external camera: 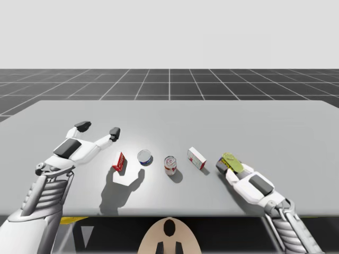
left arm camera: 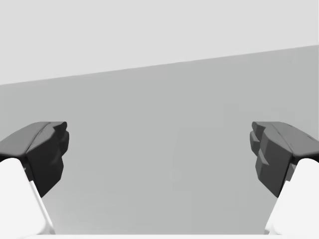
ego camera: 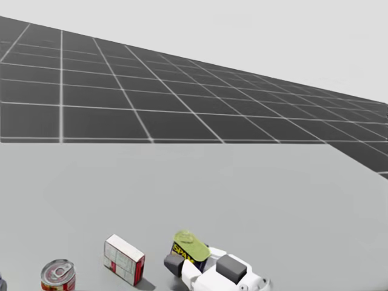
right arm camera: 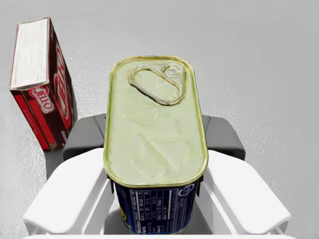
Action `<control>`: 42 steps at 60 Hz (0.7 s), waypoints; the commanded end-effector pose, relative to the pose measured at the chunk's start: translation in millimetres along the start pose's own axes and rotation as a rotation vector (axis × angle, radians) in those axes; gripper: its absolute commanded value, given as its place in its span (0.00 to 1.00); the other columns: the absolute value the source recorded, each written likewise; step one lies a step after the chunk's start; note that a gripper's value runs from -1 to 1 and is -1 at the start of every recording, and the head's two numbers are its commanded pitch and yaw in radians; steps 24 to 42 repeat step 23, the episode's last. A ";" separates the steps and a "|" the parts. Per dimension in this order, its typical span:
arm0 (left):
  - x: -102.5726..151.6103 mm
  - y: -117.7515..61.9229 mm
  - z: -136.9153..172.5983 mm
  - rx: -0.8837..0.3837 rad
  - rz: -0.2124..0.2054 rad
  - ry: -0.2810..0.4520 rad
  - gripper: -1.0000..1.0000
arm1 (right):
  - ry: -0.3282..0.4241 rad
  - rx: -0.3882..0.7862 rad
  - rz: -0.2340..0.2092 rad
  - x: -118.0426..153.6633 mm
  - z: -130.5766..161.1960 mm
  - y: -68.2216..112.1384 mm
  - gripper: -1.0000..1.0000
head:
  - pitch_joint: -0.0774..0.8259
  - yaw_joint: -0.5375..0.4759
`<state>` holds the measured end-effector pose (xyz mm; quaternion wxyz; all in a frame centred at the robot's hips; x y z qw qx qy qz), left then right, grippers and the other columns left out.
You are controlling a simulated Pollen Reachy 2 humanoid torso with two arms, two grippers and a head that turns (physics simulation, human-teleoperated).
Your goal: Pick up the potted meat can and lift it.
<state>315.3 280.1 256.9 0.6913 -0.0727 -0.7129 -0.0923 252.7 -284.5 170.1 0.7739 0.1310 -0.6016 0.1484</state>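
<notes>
The potted meat can [external camera: 231,161] is a blue oblong tin with a pale yellow-green pull-tab lid. It stands at the right of the grey table [external camera: 212,116]. My right gripper [external camera: 229,166] is shut on it. In the right wrist view the can [right arm camera: 155,124] sits between the two dark fingers [right arm camera: 84,137], and both press its blue sides. The head view has the can [ego camera: 189,247] tipped a little in that gripper [ego camera: 197,262]. My left gripper [external camera: 98,129] hovers open above the table's left part, with nothing between its fingers [left arm camera: 47,149].
A row runs across the table's middle: a red box [external camera: 121,161], a blue-and-white can [external camera: 144,157], a red can [external camera: 170,164] and a white-and-red box [external camera: 196,157]. The white-and-red box [right arm camera: 42,82] stands close beside the held can.
</notes>
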 end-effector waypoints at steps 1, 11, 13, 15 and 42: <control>0.9 1.0 0.2 0.003 0.003 -0.001 0.00 | -0.143 -0.009 0.041 61.0 13.0 8.1 1.00 | 0.42 0.09; 2.2 2.2 0.4 0.006 0.007 -0.004 0.00 | -0.235 -0.032 0.065 107.1 28.5 21.8 1.00 | 0.41 0.08; 2.3 2.3 0.5 0.007 0.007 -0.004 0.00 | -0.258 -0.026 0.055 118.1 31.7 25.5 1.00 | 0.41 0.08; 2.3 2.6 0.3 0.007 0.007 -0.004 0.00 | -0.275 -0.018 0.051 123.5 32.9 27.2 1.00 | 0.41 0.08; 2.8 3.6 0.2 0.013 0.011 -0.003 0.00 | -0.436 -0.012 0.043 157.6 40.6 44.5 1.00 | 0.39 0.09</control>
